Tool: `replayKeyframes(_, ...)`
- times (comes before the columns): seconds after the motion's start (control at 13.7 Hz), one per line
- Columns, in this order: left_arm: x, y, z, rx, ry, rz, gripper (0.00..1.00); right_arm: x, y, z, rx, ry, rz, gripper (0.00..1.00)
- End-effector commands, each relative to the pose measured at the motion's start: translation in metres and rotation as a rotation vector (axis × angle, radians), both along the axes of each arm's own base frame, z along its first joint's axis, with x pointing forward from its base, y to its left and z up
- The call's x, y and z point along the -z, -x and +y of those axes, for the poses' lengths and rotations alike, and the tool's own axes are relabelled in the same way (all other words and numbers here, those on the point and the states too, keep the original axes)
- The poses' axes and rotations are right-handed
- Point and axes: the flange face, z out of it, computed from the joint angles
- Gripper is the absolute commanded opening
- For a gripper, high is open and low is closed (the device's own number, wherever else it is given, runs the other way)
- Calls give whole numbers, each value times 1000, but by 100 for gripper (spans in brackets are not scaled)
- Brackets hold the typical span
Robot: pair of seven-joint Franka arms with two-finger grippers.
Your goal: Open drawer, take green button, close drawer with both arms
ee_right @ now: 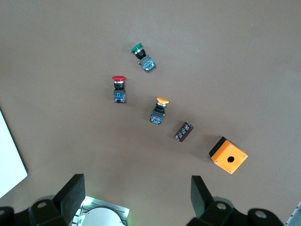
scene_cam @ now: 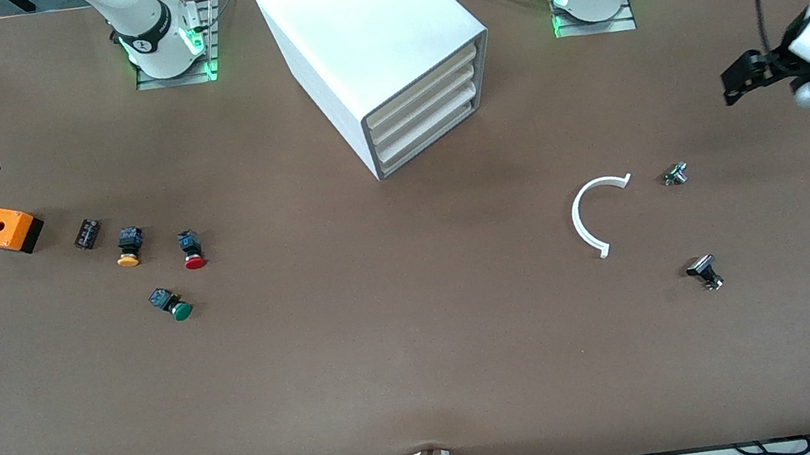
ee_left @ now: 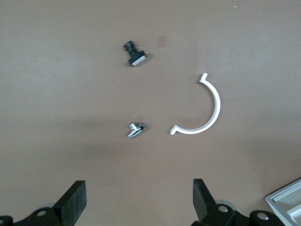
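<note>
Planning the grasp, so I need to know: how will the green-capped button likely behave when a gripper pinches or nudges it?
The green-capped button lies on its side on the table, so its round cap may let it roll in an arc if nudged. It looks rigid. Its blocky dark body probably gives flatter faces to pinch than the cap.

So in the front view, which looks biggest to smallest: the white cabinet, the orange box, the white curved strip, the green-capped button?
1. Big white cabinet.
2. White curved plastic strip, by its span.
3. Orange box with a round hole.
4. Small green-capped pushbutton.
</note>
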Motion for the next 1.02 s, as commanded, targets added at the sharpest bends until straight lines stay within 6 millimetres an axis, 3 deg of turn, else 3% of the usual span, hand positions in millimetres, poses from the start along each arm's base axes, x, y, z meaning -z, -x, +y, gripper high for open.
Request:
replayKeyframes(0.0, -21, -3, 3, 21, -10, 21, 100, -2, 3, 1, -10, -14, -4, 100)
replayKeyframes(0.37, -23, -12, 4, 24, -58, 4, 100, -2, 2, 1, -10, -14, -9, 100)
replayKeyframes(0.59, -22, -20, 30, -31, -11, -46, 100, -2, 2, 1, -8, -16, -9, 100)
replayKeyframes(0.95, -25, -31, 35, -23, -14, -61, 100, -1, 1, 1, -7, -14, -7, 100)
